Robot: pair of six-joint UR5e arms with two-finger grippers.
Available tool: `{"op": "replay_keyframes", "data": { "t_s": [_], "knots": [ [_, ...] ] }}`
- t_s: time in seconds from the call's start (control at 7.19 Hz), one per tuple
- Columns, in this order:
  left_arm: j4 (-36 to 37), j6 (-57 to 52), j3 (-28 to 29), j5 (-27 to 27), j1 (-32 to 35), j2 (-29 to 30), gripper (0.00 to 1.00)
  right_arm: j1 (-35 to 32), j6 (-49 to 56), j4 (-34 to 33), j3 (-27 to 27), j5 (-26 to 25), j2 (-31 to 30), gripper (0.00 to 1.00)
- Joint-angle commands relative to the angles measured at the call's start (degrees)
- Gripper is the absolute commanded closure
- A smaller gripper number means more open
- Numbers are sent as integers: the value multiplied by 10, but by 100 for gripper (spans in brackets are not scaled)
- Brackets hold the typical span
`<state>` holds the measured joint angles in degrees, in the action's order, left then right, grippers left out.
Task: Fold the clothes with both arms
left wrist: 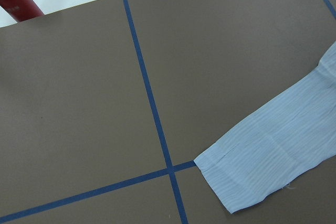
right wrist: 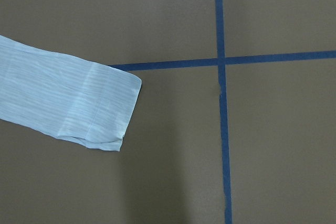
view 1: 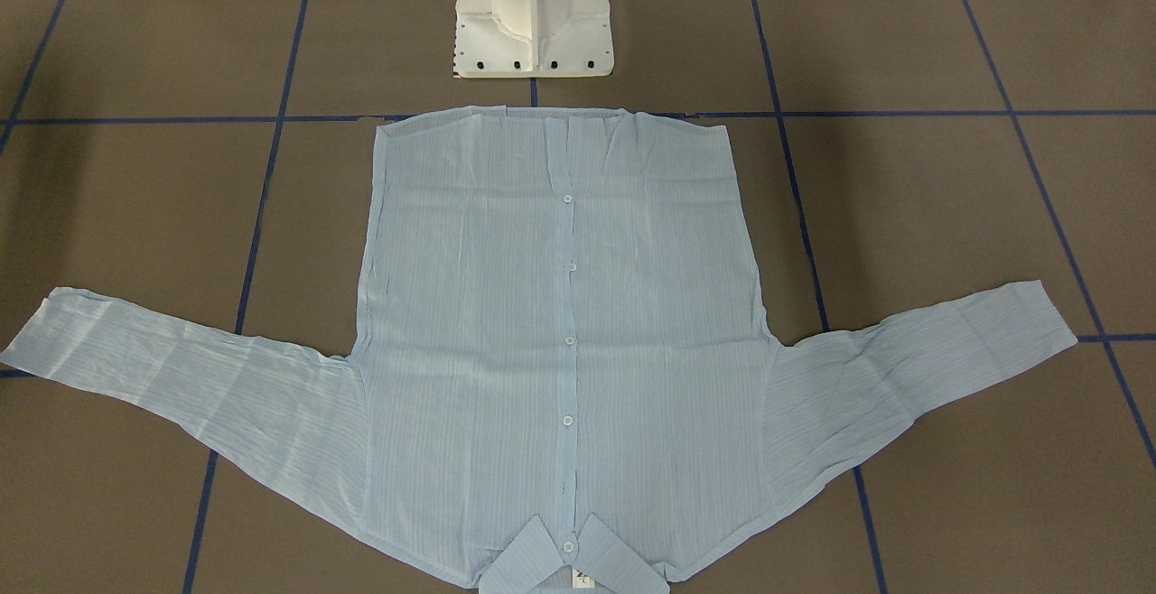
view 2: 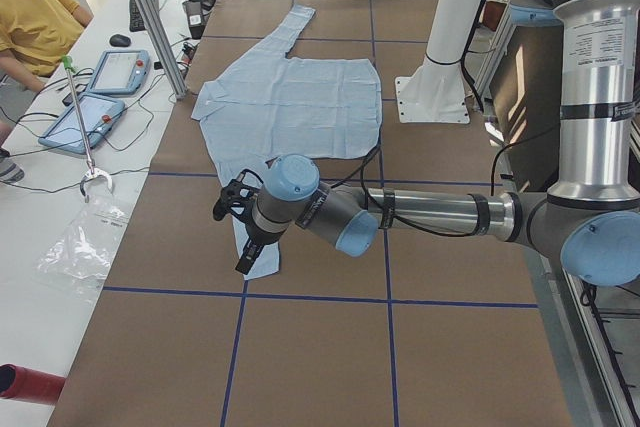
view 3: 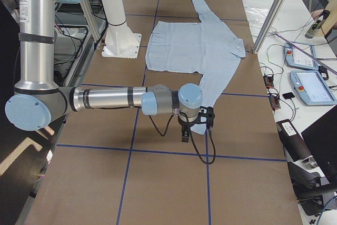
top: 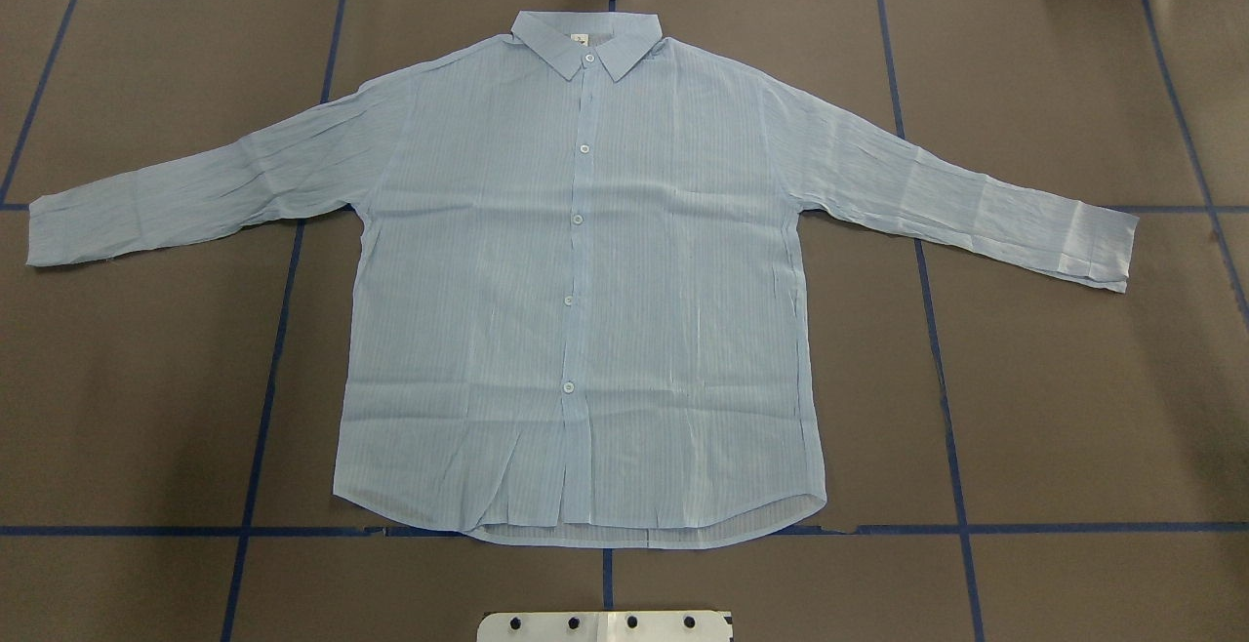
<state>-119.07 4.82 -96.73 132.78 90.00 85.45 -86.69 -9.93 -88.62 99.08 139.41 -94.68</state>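
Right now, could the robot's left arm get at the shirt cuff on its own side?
Probably yes. The left arm hangs close over that cuff, which lies flat on the table with nothing on it. Whether the gripper is open I cannot tell.

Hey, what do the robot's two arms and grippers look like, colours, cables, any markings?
The left arm and right arm are silver-grey tubes, with rounded joints capped in pale blue, black bands, and a printed white label on each upright segment. The left gripper and right gripper are black, with black cables looping at the wrists.
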Motion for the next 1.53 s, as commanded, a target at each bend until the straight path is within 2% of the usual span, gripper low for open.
{"op": "replay_keyframes", "data": {
  "t_s": [0.0, 0.7, 0.83, 0.97, 1.11, 1.25, 1.39],
  "knots": [
    [0, 0, -5, 0, -5, -3, 0, -1, 0, 0, -1, 2, 0, 0],
    [-7, 6, 15, 6, -6, 1, 0, 1, 0, 3, 1, -13, -1, 0],
    [-7, 5, 20, 3, -8, 6, 0, 4, 0, 23, 0, -13, -1, 0],
    [-7, 5, 22, 3, -8, 11, 0, 26, -1, 70, -19, -13, -1, 0],
    [-6, -2, 20, 4, -9, 11, 0, 38, -1, 108, -61, -19, 23, 0],
    [-6, -2, 22, 1, -11, 6, 0, 49, -7, 126, -110, -18, 55, 0],
    [-1, 4, 22, 0, -11, 15, 0, 69, -15, 130, -132, -21, 83, 0]
  ]
}}
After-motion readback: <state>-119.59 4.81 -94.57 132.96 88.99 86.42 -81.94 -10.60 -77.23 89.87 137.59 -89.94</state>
